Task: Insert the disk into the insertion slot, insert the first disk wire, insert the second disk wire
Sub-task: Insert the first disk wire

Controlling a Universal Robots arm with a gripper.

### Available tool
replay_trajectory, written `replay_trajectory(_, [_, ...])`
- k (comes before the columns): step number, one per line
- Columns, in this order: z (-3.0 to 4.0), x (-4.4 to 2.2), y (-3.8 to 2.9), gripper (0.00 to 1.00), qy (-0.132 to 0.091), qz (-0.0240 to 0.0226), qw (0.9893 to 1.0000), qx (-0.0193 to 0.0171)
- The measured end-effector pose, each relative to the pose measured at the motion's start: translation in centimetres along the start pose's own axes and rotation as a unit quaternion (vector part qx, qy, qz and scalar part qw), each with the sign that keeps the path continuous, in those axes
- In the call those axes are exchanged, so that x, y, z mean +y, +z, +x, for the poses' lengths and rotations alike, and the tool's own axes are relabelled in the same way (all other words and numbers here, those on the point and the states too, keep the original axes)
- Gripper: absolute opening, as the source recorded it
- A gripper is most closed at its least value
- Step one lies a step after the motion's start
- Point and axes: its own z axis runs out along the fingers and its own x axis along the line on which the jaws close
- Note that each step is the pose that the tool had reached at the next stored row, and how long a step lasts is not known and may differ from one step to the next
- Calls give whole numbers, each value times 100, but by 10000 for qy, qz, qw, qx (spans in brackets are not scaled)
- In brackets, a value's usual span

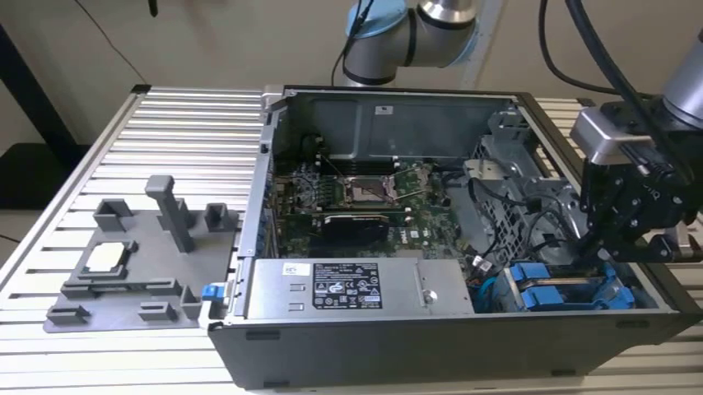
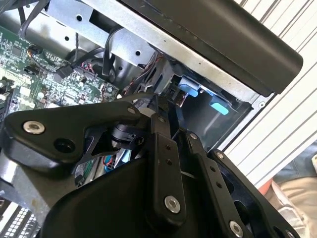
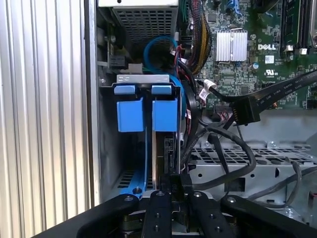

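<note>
Closest are the black finger links of the gripper (image 3: 176,182). Its fingertips are slightly apart, and most likely something is held between them. They are at the edge of the disk (image 3: 165,148), which stands inside the insertion slot (image 3: 143,78), at the lower right of the exterior view, just beside the other blue-framed drive (image 3: 130,115). A black wire connector (image 3: 243,110) lies free, apart from the disk.

The label (image 1: 346,285) on the power supply (image 1: 439,284) carries print too small to read.
</note>
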Motion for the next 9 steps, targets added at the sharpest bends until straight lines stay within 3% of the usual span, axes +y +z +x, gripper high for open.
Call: replay_trajectory(9, [10, -5, 12, 19, 45, -1, 10000, 0])
